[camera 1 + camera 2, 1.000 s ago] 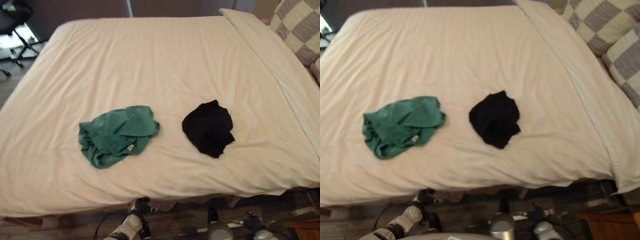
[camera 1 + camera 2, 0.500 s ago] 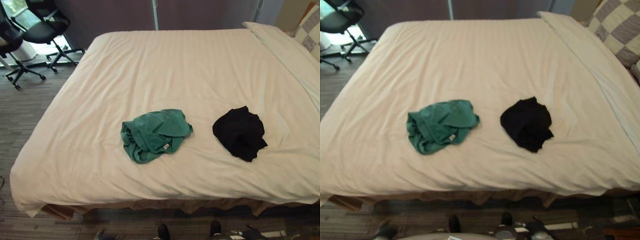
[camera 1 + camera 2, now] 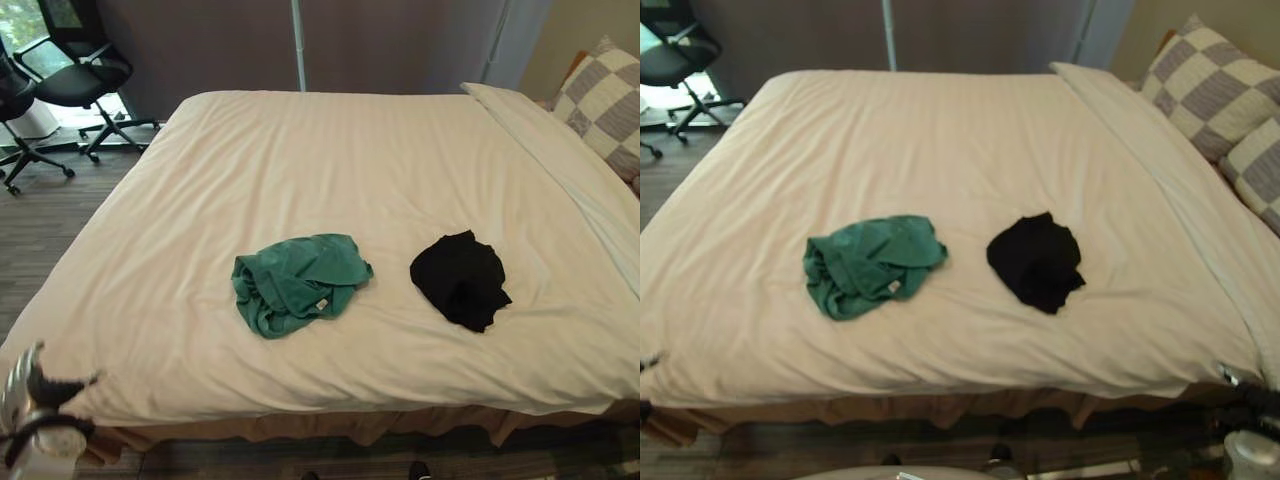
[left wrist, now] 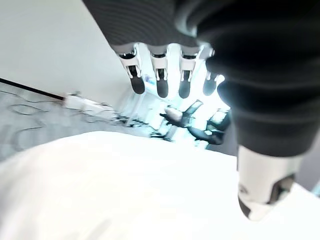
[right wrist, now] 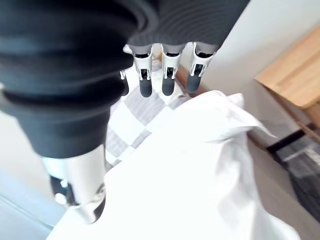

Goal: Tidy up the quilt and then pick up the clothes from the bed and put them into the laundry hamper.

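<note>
A cream quilt point(image 3: 330, 160) lies spread over the bed with slight wrinkles. On its near half sit a crumpled green garment point(image 3: 300, 283) and, to its right, a crumpled black garment point(image 3: 458, 278). My left hand point(image 3: 30, 385) is raised at the quilt's near left corner, apart from both garments; in the left wrist view its fingers point(image 4: 161, 82) are straight above the quilt and hold nothing. My right hand point(image 5: 168, 80) hovers over the quilt's bunched near right corner point(image 5: 210, 130), its fingers straight and empty.
Checked pillows point(image 3: 1200, 85) lie at the head of the bed on the right. Black office chairs point(image 3: 85, 75) stand on the floor past the far left corner. A wooden bedside unit point(image 5: 295, 75) is near the right hand.
The camera has shifted, so the whole bed sits differently in the picture. Both hands have come up from below to the quilt's near corners. The two garments have not moved.
</note>
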Tool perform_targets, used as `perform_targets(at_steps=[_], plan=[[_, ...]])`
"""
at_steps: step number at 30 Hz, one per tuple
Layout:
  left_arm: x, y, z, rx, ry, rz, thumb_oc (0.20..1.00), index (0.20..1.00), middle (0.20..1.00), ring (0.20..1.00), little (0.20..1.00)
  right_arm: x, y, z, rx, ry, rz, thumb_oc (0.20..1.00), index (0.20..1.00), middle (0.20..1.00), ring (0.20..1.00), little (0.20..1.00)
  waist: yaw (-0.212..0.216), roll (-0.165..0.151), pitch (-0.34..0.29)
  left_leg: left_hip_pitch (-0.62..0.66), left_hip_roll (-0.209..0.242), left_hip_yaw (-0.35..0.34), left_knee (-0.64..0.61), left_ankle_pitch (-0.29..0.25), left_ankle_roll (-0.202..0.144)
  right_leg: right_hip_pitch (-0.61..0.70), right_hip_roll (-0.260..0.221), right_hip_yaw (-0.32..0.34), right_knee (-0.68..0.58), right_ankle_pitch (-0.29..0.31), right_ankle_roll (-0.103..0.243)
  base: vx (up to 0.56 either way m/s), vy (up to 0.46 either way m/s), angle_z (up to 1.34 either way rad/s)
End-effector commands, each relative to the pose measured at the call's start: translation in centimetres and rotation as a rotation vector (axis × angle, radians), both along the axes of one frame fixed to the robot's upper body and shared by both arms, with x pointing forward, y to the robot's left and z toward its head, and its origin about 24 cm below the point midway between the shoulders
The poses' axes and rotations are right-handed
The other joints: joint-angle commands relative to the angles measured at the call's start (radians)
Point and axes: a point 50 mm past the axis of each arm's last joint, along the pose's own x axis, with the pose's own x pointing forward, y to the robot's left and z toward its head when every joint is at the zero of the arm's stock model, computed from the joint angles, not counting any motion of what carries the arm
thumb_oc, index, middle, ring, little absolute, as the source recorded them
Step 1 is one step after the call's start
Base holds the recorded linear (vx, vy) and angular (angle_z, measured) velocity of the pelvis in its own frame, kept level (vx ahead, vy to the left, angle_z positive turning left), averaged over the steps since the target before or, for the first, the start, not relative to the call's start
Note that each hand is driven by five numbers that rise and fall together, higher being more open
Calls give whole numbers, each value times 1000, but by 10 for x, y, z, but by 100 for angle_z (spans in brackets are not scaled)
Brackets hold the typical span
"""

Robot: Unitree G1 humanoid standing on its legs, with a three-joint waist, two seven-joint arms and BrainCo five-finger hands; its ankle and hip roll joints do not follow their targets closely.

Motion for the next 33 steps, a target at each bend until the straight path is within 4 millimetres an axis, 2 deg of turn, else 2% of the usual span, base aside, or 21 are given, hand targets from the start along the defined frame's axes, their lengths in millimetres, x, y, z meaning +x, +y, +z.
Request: perform_targets(at_steps=[1, 2, 3, 4, 5, 7, 8, 9, 10, 11, 12, 13, 15, 17, 21, 22, 25, 27, 29, 30, 33], plan=[[38, -11, 49, 115, -207, -138, 1000, 1000, 1000, 1000, 1000, 57, 11, 58, -271, -90, 212, 1000, 1000, 1000, 1000, 1000, 4, -10, 46, 74, 64, 50, 1, -85, -56, 16, -25, 1, 15, -18, 27, 7, -36, -1], [38, -11, 50, 115, -208, -137, 1000, 1000, 1000, 1000, 1000, 58, 11, 59, -272, -90, 212, 1000, 1000, 1000, 1000, 1000, 3, -10, 45, 69, 64, 50, 1, -80, -56, 11, -24, 2, 14, -14, 25, 19, -56, 0], [60, -41, 55, 147, -192, -309, 1000, 1000, 1000, 1000, 1000, 78, 29, 76, -374, -93, 333, 1000, 1000, 1000, 1000, 1000, 6, -14, 46, 70, 67, 52, 1, -79, -57, 12, -22, 5, 10, -15, 24, 25, -47, -1], [73, -54, 74, 156, -276, -366, 1000, 1000, 1000, 1000, 1000, 88, 40, 89, -421, -107, 415, 1000, 1000, 1000, 1000, 1000, 4, -14, 49, 72, 69, 56, 1, -82, -58, 13, -21, 6, 9, -19, 26, 43, -60, -1], [80, -65, 84, 166, -303, -428, 1000, 1000, 1000, 1000, 1000, 94, 47, 98, -451, -120, 456, 1000, 1000, 1000, 1000, 1000, 7, -14, 53, 70, 71, 57, 1, -80, -59, 11, -21, 8, 8, -19, 26, 10, -46, 0], [90, -87, 100, 157, -350, -545, 1000, 1000, 1000, 1000, 1000, 107, 60, 104, -486, -110, 535, 1000, 1000, 1000, 1000, 1000, 13, -14, 62, 56, 74, 58, 1, -69, -60, 0, -21, 7, 5, -12, 24, -12, -54, -2], [98, -91, 119, 217, -384, -579, 1000, 1000, 1000, 1000, 1000, 116, 75, 112, -511, -125, 617, 1000, 1000, 1000, 1000, 1000, 3, -10, 65, 53, 77, 62, 1, -69, -64, -4, -22, 9, 6, -15, 25, -25, -36, -4], [98, -89, 108, 199, -288, -605, 1000, 1000, 1000, 1000, 1000, 120, 79, 117, -531, -140, 623, 1000, 1000, 1000, 1000, 1000, 10, -7, 78, 46, 75, 63, 1, -66, -64, -13, -22, 13, 7, -13, 26, -51, -33, 0], [100, -90, 109, 221, -306, -610, 1000, 1000, 1000, 1000, 1000, 127, 92, 133, -586, -175, 693, 1000, 1000, 1000, 1000, 1000, 5, -7, 85, 31, 77, 66, 1, -58, -64, -29, -23, 17, 6, -5, 24, -85, -16, 3], [109, -99, 102, 164, -293, -624, 1000, 1000, 1000, 1000, 1000, 133, 103, 134, -592, -192, 735, 1000, 1000, 1000, 1000, 1000, -2, -5, 94, 24, 77, 72, 1, -58, -65, -40, -22, 22, 7, -5, 26, -71, -16, -5], [110, -100, 102, 164, -295, -624, 1000, 1000, 1000, 1000, 1000, 133, 103, 134, -594, -194, 733, 1000, 1000, 1000, 1000, 1000, 0, -4, 92, 18, 78, 73, 1, -54, -64, -47, -21, 24, 6, -1, 25, -198, -8, -8], [133, -133, 93, 175, -264, -696, 1000, 1000, 1000, 1000, 1000, 148, 124, 145, -634, -250, 787, 1000, 1000, 1000, 1000, 1000, -15, -2, 132, -23, 82, 82, 1, -42, -62, -103, -20, 44, 12, 9, 25, -258, -8, -13], [153, -153, 106, 302, -257, -736, 1000, 1000, 1000, 1000, 1000, 159, 142, 165, -689, -321, 827, 1000, 1000, 1000, 1000, 1000, -24, -1, 174, -84, 84, 89, 1, -24, -60, -181, -18, 61, 29, 22, 27, -322, -5, -19], [164, -155, 116, 427, -221, -733, 1000, 1000, 1000, 1000, 1000, 161, 150, 180, -730, -375, 844, 1000, 1000, 1000, 1000, 1000, -28, -1, 195, -125, 89, 102, 1, -13, -62, -235, -18, 72, 43, 27, 31, -199, 7, -28], [183, -148, 123, 549, -122, -672, 1000, 1000, 1000, 1000, 1000, 162, 157, 197, -756, -451, 852, 1000, 1000, 1000, 1000, 1000, -39, -9, 236, -203, 97, 112, 1, 21, -72, -325, -26, 71, 70, 40, 29, -105, -28, -20], [187, -146, 123, 585, -88, -662, 200, 200, 200, 200, 200, 162, 158, 199, -749, -473, 850, 1000, 1000, 1000, 1000, 1000, -39, -10, 243, -219, 97, 114, 1, 26, -72, -342, -28, 73, 72, 44, 31, -61, -17, -13], [190, -135, 124, 722, 30, -643, 200, 200, 200, 200, 200, 165, 163, 211, -778, -519, 853, 1000, 1000, 1000, 1000, 1000, -40, -9, 253, -253, 99, 117, 1, 33, -72, -376, -30, 73, 66, 55, 36, -18, -4, -5], [187, -129, 119, 744, 74, -637, 200, 200, 200, 200, 200, 166, 164, 215, -797, -531, 848, 1000, 1000, 1000, 1000, 1000, -38, -8, 256, -260, 99, 119, 1, 33, -73, -386, -31, 73, 65, 57, 37, 4, -10, -5], [181, -124, 112, 745, 109, -647, 200, 200, 200, 200, 200, 168, 166, 219, -820, -533, 840, 1000, 1000, 1000, 1000, 1000, -27, -2, 259, -270, 98, 118, 1, 37, -75, -394, -35, 67, 65, 58, 35, 8, -34, -7], [173, -121, 105, 725, 113, -665, 200, 200, 200, 200, 200, 170, 165, 222, -838, -531, 822, 1000, 1000, 1000, 1000, 1000, -5, 3, 262, -275, 96, 110, 1, 38, -76, -396, -40, 60, 69, 55, 32, 14, -42, 2], [153, -108, 85, 622, 119, -662, 200, 200, 200, 200, 200, 182, 160, 224, -863, -472, 794, 1000, 1000, 1000, 1000, 1000, 26, 14, 270, -281, 91, 99, 1, 43, -80, -400, -47, 52, 76, 51, 25, 7, -30, 2]])
